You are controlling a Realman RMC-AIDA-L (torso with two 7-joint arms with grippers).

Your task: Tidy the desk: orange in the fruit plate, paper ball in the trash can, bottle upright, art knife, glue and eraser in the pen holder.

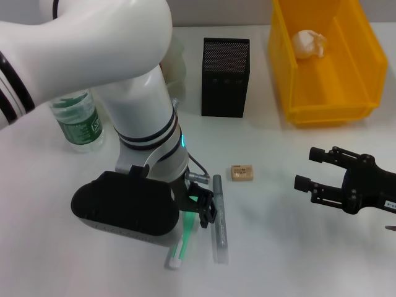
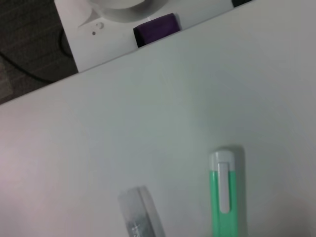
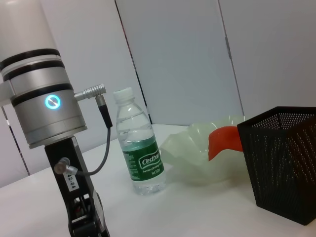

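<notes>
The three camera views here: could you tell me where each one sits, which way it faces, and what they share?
Head view: high on the robot, facing forward and down at the table; both arms show, left gripper over the green art knife and glue.
Left wrist view: on the left arm, facing down at those two.
Right wrist view: low on the right arm, facing across at the bottle, fruit plate, pen holder and left arm.
Shared: knife and glue; bottle and holder.

trash can (image 1: 359, 93): bright yellow
pen holder (image 1: 225, 77): black mesh
bottle (image 3: 139, 143): clear, green label, white cap
eraser (image 1: 242, 172): tan
</notes>
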